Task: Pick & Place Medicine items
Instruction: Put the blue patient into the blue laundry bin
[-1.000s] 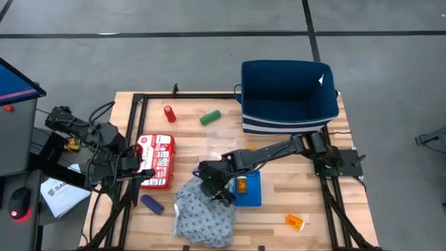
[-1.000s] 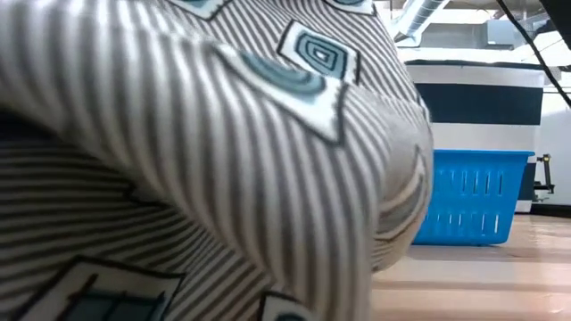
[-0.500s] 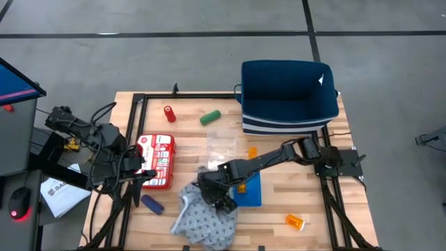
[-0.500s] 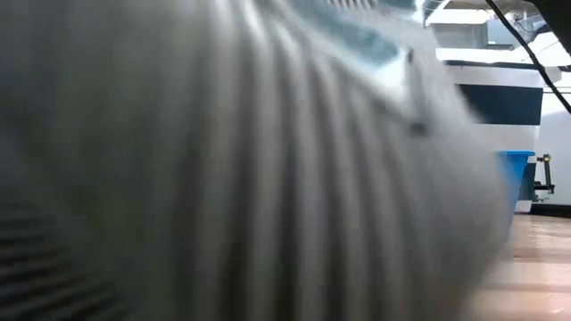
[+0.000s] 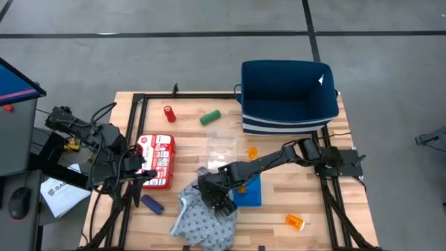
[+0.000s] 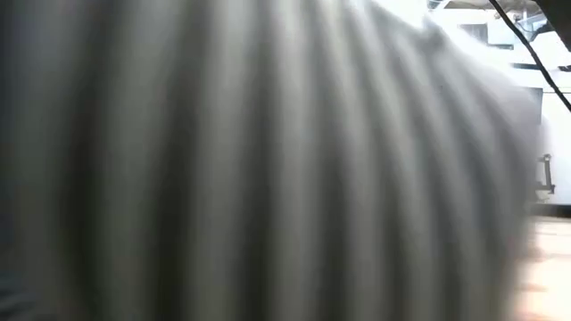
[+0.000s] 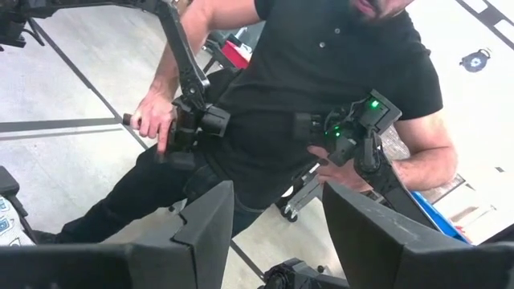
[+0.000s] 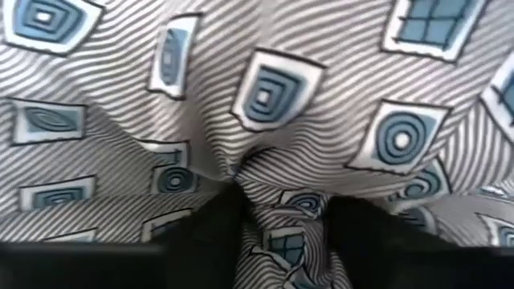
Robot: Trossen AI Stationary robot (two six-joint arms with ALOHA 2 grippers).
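The grey-white patterned cloth (image 5: 202,219) lies bunched near the table's near edge and fills the low view (image 6: 268,160). My right gripper (image 5: 216,197) is down on its far part, closing on it. Lying on the table are a red tube (image 5: 169,113), a green tube (image 5: 210,117), a dark-blue tube (image 5: 152,203) and orange pill bottles (image 5: 295,222) (image 5: 252,151). My left gripper (image 5: 143,174) waits open beside the red-and-white first-aid case (image 5: 156,160); its wrist view shows its gripper (image 7: 277,201) and a person. My right gripper is closing on a raised fold of the cloth (image 8: 279,189) between its two fingers (image 8: 210,233), coming from above and pointing down. Creases run into the fold from both sides. The rest of the cloth lies slack on the table.
A dark-blue basket (image 5: 289,97) stands at the far right. A small blue plastic basket stands under the right arm, and a clear plastic bag (image 5: 223,146) lies mid-table. A person (image 7: 321,72) stands beyond the table at the leader arms.
My right gripper has moved toward the table's near edge, come down, and is now closing on the cloth. The cloth now fills the low view. The right arm swung clear of an orange bottle near the plastic bag.
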